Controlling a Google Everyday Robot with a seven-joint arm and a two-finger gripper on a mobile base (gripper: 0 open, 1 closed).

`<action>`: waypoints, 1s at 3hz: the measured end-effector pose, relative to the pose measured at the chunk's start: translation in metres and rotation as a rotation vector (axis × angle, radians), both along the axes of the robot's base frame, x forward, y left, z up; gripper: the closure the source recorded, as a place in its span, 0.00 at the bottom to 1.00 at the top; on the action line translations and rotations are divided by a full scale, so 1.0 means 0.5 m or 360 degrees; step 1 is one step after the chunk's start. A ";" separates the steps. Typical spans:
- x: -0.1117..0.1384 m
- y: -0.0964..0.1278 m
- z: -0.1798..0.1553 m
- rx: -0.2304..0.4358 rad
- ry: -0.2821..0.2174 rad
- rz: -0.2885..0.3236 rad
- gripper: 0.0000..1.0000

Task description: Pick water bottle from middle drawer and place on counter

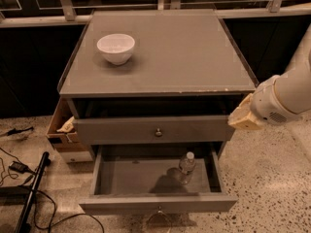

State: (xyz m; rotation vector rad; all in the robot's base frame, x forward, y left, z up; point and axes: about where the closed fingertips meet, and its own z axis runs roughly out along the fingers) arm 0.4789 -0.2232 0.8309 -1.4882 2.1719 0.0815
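One water bottle [186, 164], clear with a white cap, apparently upright, stands on the floor of the middle drawer [131, 177], right of centre and towards the back. The drawer is pulled out.

One counter [175, 57], grey, sits above, bearing one white bowl [115, 47] on its left rear part.

One gripper [241, 116], beige, hangs beside the cabinet's right front corner, level with the upper drawer front [126, 130] and well apart from the bottle; whether it is open or closed cannot be told.

One cardboard box [62, 125] stands at the cabinet's left.
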 end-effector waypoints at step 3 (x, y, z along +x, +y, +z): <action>0.014 -0.073 -0.298 0.0043 -0.0003 -0.0128 1.00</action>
